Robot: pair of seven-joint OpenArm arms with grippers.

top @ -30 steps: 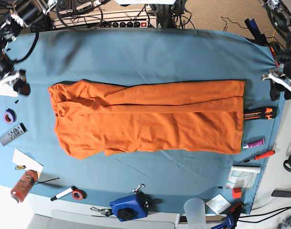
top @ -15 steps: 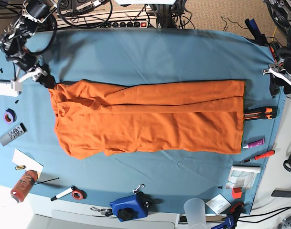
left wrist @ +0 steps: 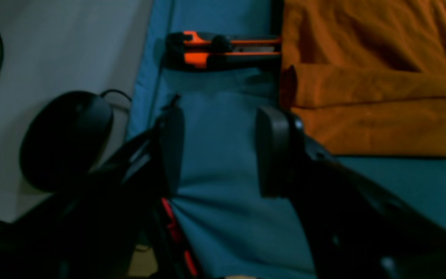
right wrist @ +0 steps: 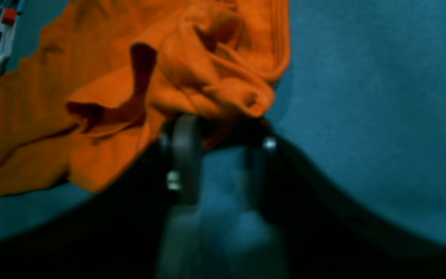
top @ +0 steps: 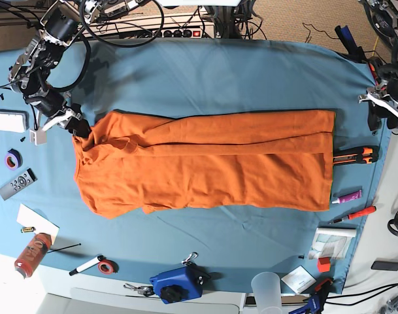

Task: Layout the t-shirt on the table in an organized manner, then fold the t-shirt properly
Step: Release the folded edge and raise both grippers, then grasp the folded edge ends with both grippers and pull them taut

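Note:
The orange t-shirt (top: 205, 170) lies lengthwise on the blue-covered table (top: 218, 72), its long sides folded in. My right gripper (top: 78, 125) is at its upper left corner. In the right wrist view the gripper's fingers are still apart, with a bunched fold of the t-shirt (right wrist: 91, 77) at their tips. My left gripper (top: 380, 111) hangs open beside the shirt's far right edge. In the left wrist view it (left wrist: 219, 151) has only blue cloth between its fingers, with the t-shirt (left wrist: 381, 116) just to its right.
An orange-black utility knife (top: 355, 156) pokes out from under the shirt's right edge. A remote (top: 17, 184), tape roll (top: 13, 158) and bottle (top: 32, 254) sit at the left. A blue device (top: 178, 284) and a cup (top: 267, 288) stand at the front. A black mouse (left wrist: 66, 139) lies off the table.
My right arm swung in from the table's left edge to the shirt's upper left corner and began to close on it, nudging that corner to the right. The left arm barely moved.

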